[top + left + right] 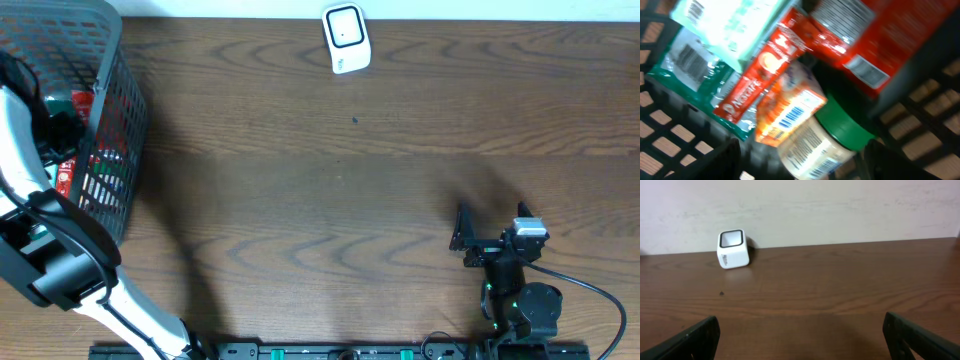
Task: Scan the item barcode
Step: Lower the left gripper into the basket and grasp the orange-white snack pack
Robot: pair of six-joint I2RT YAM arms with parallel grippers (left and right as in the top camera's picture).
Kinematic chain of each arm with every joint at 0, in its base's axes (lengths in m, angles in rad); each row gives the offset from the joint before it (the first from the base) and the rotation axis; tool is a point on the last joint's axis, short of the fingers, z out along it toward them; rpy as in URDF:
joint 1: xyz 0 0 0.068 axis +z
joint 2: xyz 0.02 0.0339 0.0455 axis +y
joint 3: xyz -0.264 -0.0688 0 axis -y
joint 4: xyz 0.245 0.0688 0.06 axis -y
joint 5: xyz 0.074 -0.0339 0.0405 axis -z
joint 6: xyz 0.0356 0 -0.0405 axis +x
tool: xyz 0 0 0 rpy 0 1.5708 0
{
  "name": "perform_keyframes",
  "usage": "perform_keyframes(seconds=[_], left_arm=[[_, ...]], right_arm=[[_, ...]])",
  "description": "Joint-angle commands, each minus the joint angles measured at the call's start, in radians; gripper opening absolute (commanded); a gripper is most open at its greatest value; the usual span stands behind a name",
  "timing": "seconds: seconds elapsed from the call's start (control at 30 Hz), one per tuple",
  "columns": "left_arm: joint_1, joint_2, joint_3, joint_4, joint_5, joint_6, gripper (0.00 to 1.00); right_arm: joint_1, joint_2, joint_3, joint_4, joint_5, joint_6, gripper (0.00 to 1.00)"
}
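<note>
Several packets point(747, 95) crowd the green-lidded jar point(812, 147) inside the basket point(118, 60), so closing now could snag the orange packet point(790, 107) lying against it, or slip off its round side. The jar lies between the fingers of the left claw point(802, 157), spread wide, gripping nothing yet; the right claw point(800, 325) gapes empty over the counter point(330, 200), far from the scanner point(346, 38).

White scanner point(733, 248), window tilted upward, stands left of centre on the brown wood-grain surface point(830, 290), close to the pale wall point(815, 210). Right claw point(800, 325) spread wide, nothing between; dark fingers point(695, 340) enter at the lower corners.
</note>
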Motion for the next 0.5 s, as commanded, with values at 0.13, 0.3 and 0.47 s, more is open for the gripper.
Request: perform_keyframes(seconds=[0.13,0.3,0.47], left_arm=[[0.029,0.002,-0.080,0.049,-0.021,0.002,0.78],[0.029,0.002,-0.134,0.087,-0.022,0.002,0.74],[0.029,0.002,-0.196,0.140,-0.023,0.003,0.74]], right_arm=[[-0.017,-0.005,-0.002,-0.003,-0.001,0.009,0.99],[-0.017,-0.005,-0.002,-0.003,-0.001,0.009,0.99],[-0.017,-0.005,-0.002,-0.003,-0.001,0.009,0.99]])
